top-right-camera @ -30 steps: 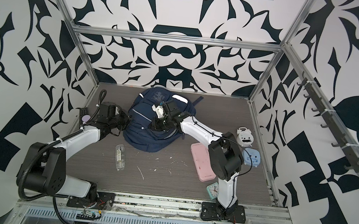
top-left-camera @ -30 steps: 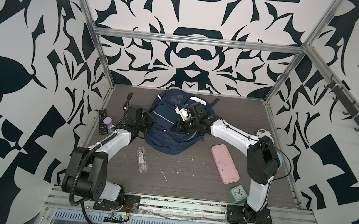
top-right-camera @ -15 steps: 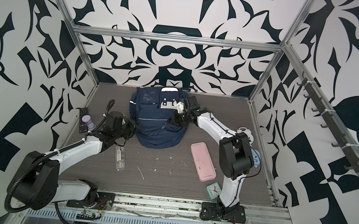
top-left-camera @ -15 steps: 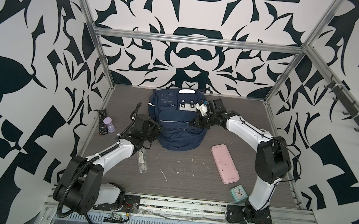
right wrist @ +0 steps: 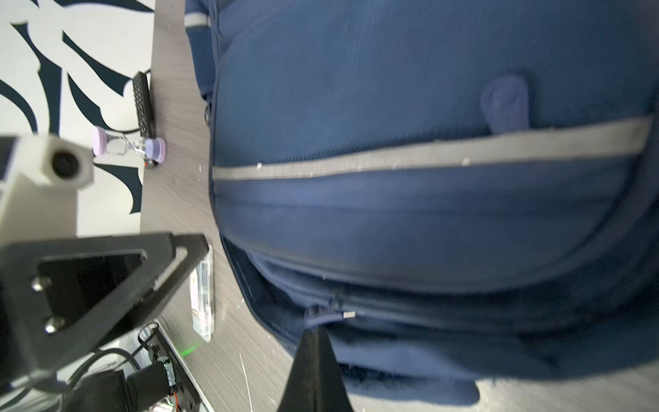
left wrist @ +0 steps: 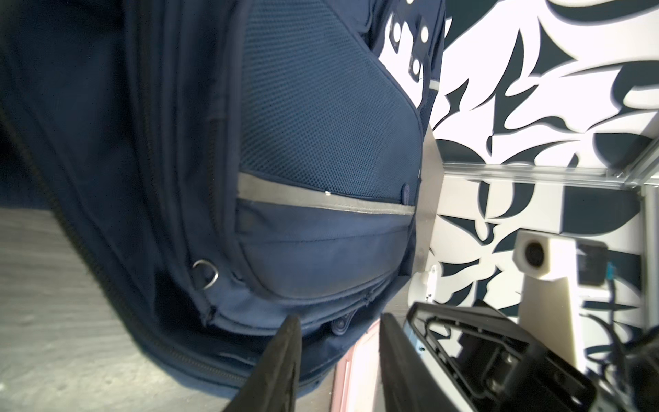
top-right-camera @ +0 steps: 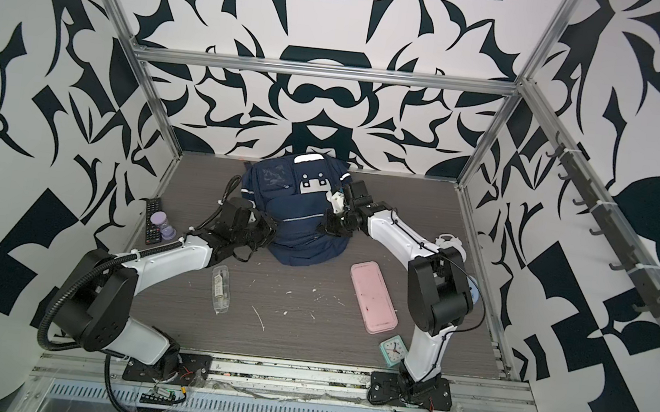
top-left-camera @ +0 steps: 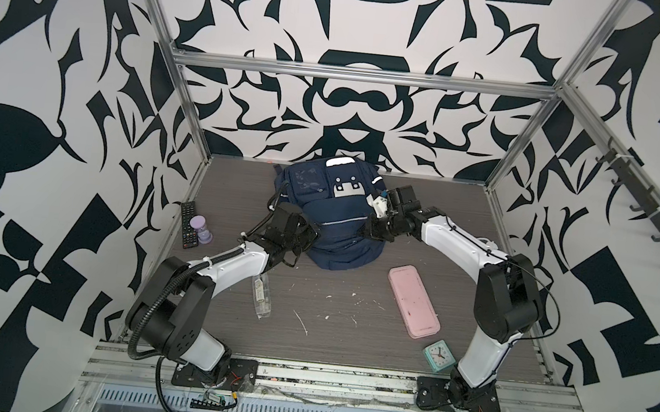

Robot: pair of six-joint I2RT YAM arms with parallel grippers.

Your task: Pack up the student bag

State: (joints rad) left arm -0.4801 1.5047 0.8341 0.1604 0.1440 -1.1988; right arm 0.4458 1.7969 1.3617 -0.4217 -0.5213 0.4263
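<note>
Left fingers (left wrist: 285,356) are spread, holding nothing, just beside the student bag (top-left-camera: 334,224). Right fingers (right wrist: 315,360) are pressed together, tips at its zipper (right wrist: 342,314). The bag stands mid far edge of the table (top-left-camera: 329,319).

A: Walls (top-left-camera: 381,24)?
B: White, black abstract shapes, three sides. Aluminium frame (top-left-camera: 359,74) along the edges.
A: Floor (top-left-camera: 349,326)?
B: Grey wood-grain, scattered white flecks (top-left-camera: 302,322). Dark hook rail (top-left-camera: 654,205) on the right-hand wall. Light bright, even.
</note>
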